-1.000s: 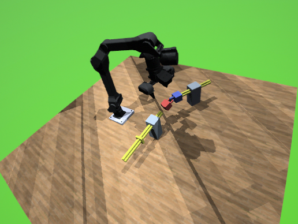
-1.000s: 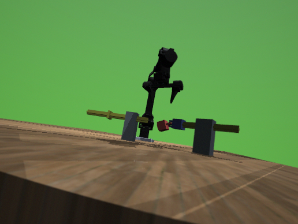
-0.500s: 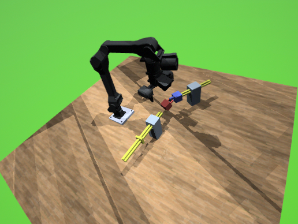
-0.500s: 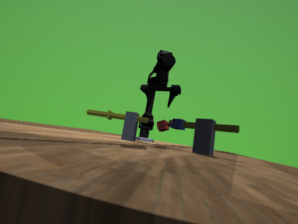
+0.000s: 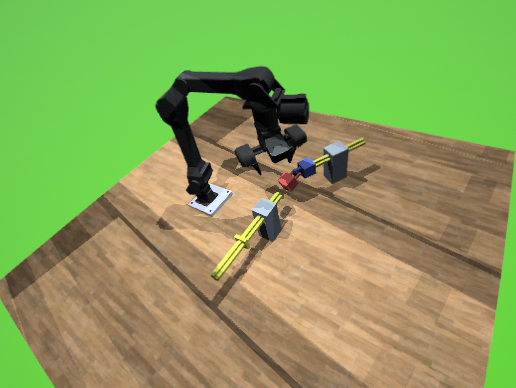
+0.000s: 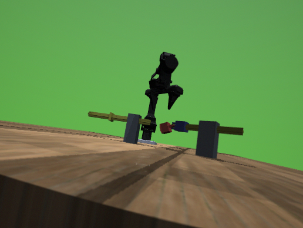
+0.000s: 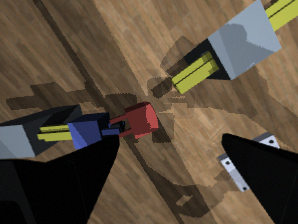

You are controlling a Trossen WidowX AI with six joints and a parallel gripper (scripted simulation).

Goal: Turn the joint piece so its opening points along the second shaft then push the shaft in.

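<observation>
The red square joint piece [image 5: 288, 181] [image 6: 165, 127] [image 7: 142, 120] hangs on a blue hinge part [image 5: 306, 167] [image 6: 181, 126] [image 7: 89, 131] at the end of the fixed yellow shaft [image 5: 356, 145] [image 6: 230, 130], which is held in a grey block [image 5: 335, 161] [image 6: 207, 138] [image 7: 15, 137]. The second yellow shaft [image 5: 235, 250] [image 6: 103, 116] [image 7: 192, 75] sits in its own grey block [image 5: 267, 219] [image 6: 132, 128] [image 7: 242, 42], its tip a short gap from the joint piece. My gripper [image 5: 274, 165] [image 6: 161, 103] [image 7: 168, 139] is open and empty, hanging above the joint piece with a finger on each side, touching nothing.
The arm's white base plate [image 5: 211, 201] [image 7: 235, 167] is bolted to the wooden table [image 5: 375, 280] near the second block. A small collar [image 5: 243, 241] [image 6: 111, 116] sits on the second shaft behind its block. The table ends at green surroundings on all sides.
</observation>
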